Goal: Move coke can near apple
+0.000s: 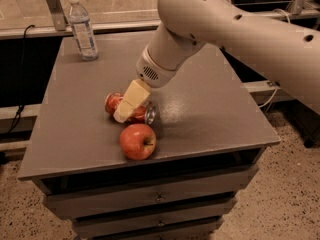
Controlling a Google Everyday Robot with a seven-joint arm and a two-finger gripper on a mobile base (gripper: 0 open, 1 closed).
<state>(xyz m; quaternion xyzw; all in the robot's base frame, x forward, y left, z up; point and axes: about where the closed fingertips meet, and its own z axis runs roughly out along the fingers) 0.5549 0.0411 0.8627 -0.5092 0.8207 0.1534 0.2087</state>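
Note:
The coke can (141, 113) is red with a silver end and lies on its side on the grey cabinet top (200, 109), left of centre. The apple (137, 141) is red with yellowish patches and sits just in front of the can, almost touching it, near the front edge. My gripper (125, 110) is cream-coloured. It comes down from the upper right on the big beige arm (225, 24) and sits right over the middle of the can, hiding part of it.
A clear plastic water bottle (83, 28) stands upright at the back left corner of the top. The cabinet has drawers (160, 196) below. A rail and glass panel run behind it. The floor (285, 184) is speckled.

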